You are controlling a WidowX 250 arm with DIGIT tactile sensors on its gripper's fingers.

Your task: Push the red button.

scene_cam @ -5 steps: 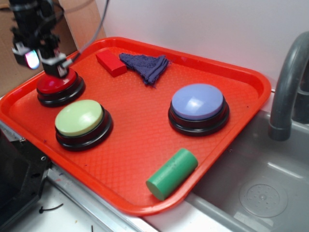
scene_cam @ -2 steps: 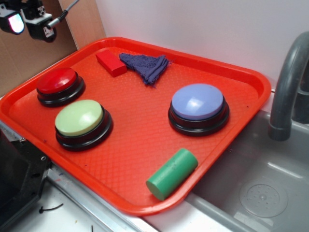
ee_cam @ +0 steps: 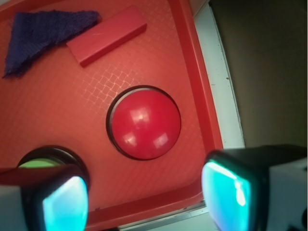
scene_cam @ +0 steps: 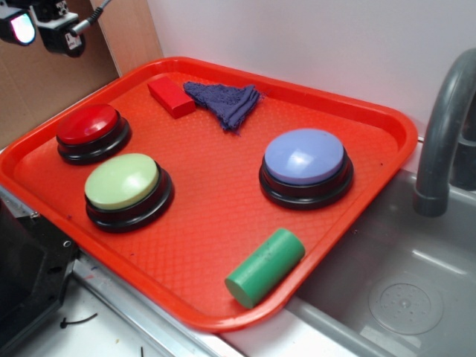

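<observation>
Wrist view: jaws spread wide above the orange tray (ee_cam: 190, 57), which holds the red button (ee_cam: 143, 122), red block (ee_cam: 107, 35), cloth (ee_cam: 43, 31)

The gripper (scene_cam: 41, 30) is cut off by the exterior view's top edge.

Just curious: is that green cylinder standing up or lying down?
Lying down. The green cylinder rests on its side near the orange tray's front edge, one round end facing the camera.
</observation>
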